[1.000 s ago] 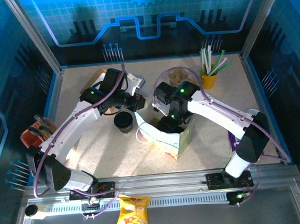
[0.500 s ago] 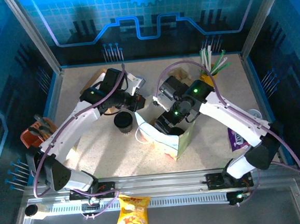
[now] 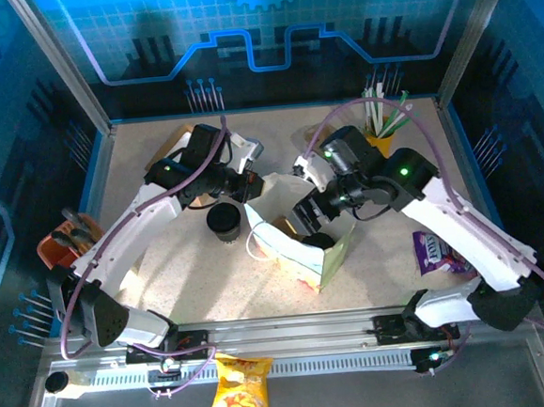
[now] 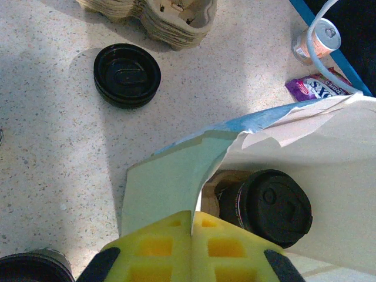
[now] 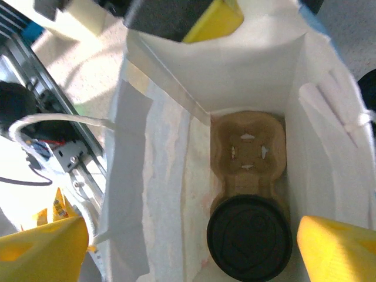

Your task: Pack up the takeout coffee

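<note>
Jaws of right gripper stood wide, empty, drawn back above paper bag; left gripper stayed clamped on bag rim. Takeout coffee sat in cardboard carrier inside: packing looked unfinished.

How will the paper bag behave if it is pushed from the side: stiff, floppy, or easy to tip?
Probably floppy: the paper bag has thin walls that crease where the left tool pinches the rim. Likely light, but the lidded cup in the cardboard carrier weights its bottom, so a low push may slide it and a high one fold it.
</note>
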Robot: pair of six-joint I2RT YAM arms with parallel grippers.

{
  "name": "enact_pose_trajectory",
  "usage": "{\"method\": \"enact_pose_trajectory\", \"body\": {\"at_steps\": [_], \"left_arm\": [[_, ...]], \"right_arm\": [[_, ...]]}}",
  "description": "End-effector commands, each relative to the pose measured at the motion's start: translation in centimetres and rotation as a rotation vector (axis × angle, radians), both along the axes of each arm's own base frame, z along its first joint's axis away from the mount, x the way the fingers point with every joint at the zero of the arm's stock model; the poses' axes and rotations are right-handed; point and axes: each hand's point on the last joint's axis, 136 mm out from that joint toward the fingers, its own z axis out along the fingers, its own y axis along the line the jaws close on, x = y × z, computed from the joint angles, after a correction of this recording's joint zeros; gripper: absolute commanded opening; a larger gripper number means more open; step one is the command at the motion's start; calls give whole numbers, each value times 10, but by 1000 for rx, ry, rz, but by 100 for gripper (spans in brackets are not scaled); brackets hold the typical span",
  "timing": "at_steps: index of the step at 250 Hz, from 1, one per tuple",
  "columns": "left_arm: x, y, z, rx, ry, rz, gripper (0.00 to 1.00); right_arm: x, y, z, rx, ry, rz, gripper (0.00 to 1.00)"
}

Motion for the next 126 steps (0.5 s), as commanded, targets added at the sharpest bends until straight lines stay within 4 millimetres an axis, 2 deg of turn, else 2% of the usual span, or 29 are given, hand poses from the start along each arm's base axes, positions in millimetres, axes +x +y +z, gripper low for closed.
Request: {"method": "enact_pose_trajectory", "body": {"at_steps": [1,51,69,90,126], "left_arm": [[-8,0,10,-13,0,8,8],[-8,0,17,-38,-14,20,42],[-8,-2,24,-61,-25,25,50],[-7,-4,29,-86,-34,31,56],[-9,-3,33,-112,-31,47,67]], "right_arm": [[-13,-15,18,47,5,-48,92],[-46,-62,16,-6,61,-172,93],[-61,-74,11,-13,103,-197,94],[-80,-76,5,16,159,-175,93],[-99,-80,-4,55,207,-173,94]]}}
